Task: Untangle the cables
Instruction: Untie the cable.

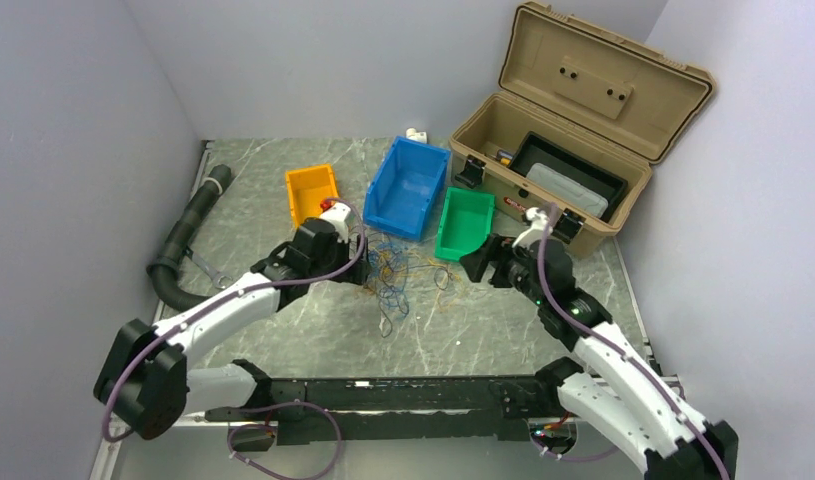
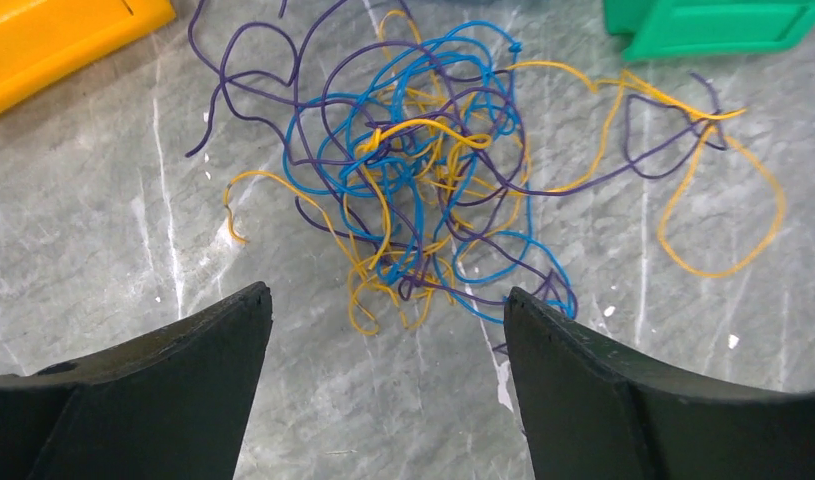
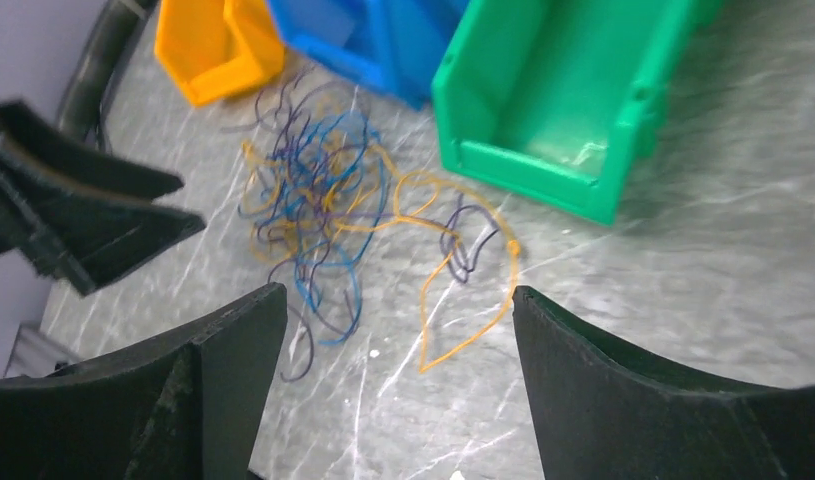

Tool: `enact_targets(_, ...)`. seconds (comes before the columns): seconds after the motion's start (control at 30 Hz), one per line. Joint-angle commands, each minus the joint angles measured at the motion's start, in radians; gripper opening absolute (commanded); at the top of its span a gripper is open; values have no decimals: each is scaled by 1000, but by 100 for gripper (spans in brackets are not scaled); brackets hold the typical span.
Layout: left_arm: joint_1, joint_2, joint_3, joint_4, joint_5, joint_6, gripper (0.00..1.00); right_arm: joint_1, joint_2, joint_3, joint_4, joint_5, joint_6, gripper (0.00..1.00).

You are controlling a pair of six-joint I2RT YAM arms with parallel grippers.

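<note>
The cables (image 1: 395, 272) lie in 1 messy heap near the middle of the tabletop (image 1: 483, 330), just in front of the blue bin (image 1: 408, 187) and the green bin (image 1: 464, 222). Blue, yellow and dark purple wires cross over each other many times, so the job looks far from done. The thick knot is on the left side of the heap. From it, 1 long yellow loop (image 3: 463, 300) with a bit of purple wire runs out toward the right edge. So the heap is longest from left to right, in line with the 2 arms. A few blue ends also trail toward the near edge.

The left gripper (image 2: 388, 300) is just beside the thick knot, on its left. Its jaws stand wide apart and hold nothing. The wires lie on the tabletop just past its tips.

The right gripper (image 3: 400, 295) is on the other side, a little further off. Its jaws are wide apart too, with nothing in them. The yellow loop lies straight ahead of it.

I think the left arm is nearer the knot and the right arm is nearer the loose loop. Each could take its own end and pull apart.
</note>
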Motion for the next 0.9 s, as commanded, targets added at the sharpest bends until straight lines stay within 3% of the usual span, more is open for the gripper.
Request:
enact_targets(0.0,2,113,61,17,-30,-29,88,58,130,12,132,-141,-17,84)
enact_targets(0.33,62,385,111,88,82,-128,84,140,162,-17,218,-71,20,85)
enact_targets(0.37,63,400,112,101,101,-124,79,142,166,-20,220,-71,23,85)
enact_targets(0.53,46,418,110,141,215,-94,18,146,178,-46,242,-66,40,85)
enact_targets(0.6,23,399,102,140,233,-93,4,146,183,-60,246,-64,44,85)
enact_targets(0.63,1,382,95,141,249,-96,0,147,187,-66,247,-65,46,85)
enact_targets(0.87,-66,190,14,143,351,-138,0,146,246,-130,351,-121,82,85)
